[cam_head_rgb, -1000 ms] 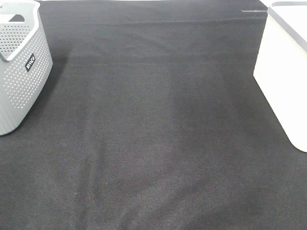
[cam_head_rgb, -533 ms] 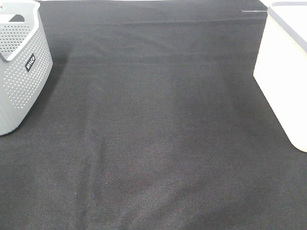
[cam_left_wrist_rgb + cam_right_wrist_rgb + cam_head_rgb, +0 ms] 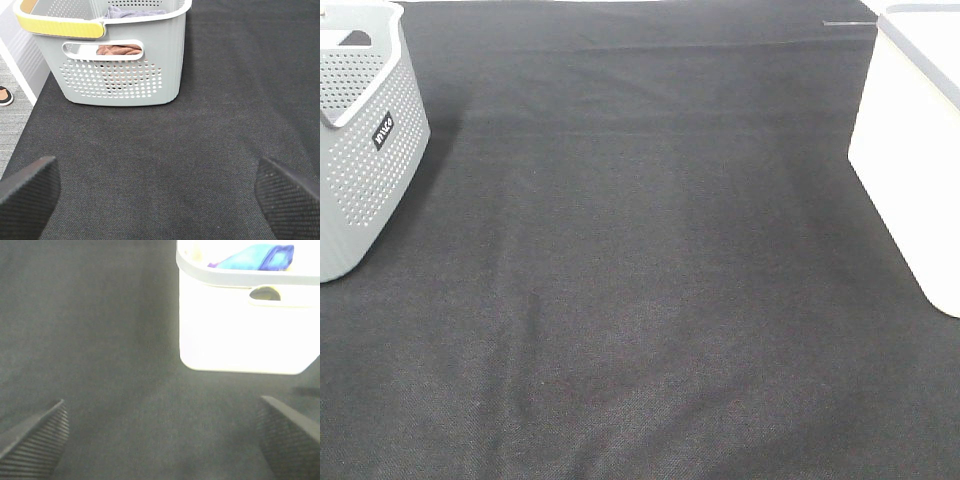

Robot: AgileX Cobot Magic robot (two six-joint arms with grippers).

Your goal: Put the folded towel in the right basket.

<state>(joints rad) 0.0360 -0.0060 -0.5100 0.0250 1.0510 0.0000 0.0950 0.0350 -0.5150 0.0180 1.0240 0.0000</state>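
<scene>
The right basket (image 3: 918, 150) is white and stands at the table's right edge; it also shows in the right wrist view (image 3: 245, 320). A folded blue towel (image 3: 255, 257) lies inside it, with a bit of purple cloth beside it. My right gripper (image 3: 162, 440) is open and empty, high over the black cloth a short way from the white basket. My left gripper (image 3: 160, 200) is open and empty, facing the grey basket (image 3: 115, 55). Neither gripper shows in the exterior high view. No towel lies on the table.
The grey perforated basket (image 3: 360, 140) with a yellow-edged handle stands at the far left and holds a grey-purple cloth (image 3: 132, 11) and a brown cloth (image 3: 117, 49). A black cloth (image 3: 650, 280) covers the table between the baskets. The floor shows past the table's left edge (image 3: 15, 115).
</scene>
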